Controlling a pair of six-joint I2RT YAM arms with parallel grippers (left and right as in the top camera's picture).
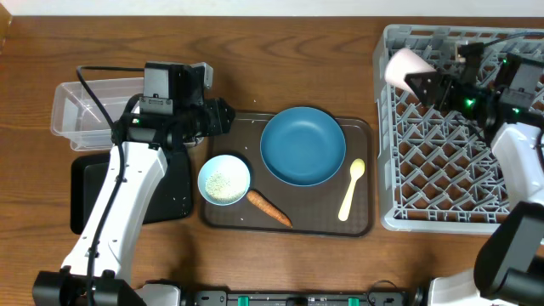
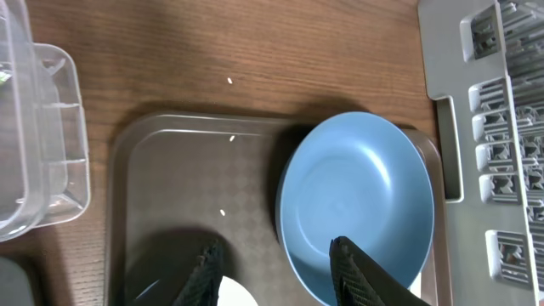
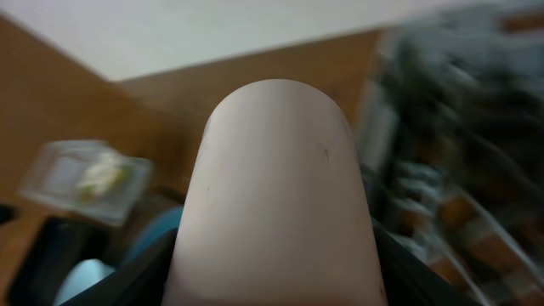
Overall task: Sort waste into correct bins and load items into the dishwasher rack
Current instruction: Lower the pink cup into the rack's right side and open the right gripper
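Right gripper [image 1: 421, 81] clamped on small white cup [image 1: 405, 66]; cup fills our wrist view. Cup hangs over far-left corner of dishwasher rack [image 1: 442, 161], not yet seated. Long axis runs out from claw toward table's left, roughly level. Rack straight below, so we reckon tilt, then lower. Right arm stretched forward over rack. Left gripper [image 2: 276, 276] part-open, empty, above brown tray [image 2: 170, 195], beside blue plate [image 2: 357, 195].

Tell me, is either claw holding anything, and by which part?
The right claw holds the small white cup by its sides; the left claw holds nothing.
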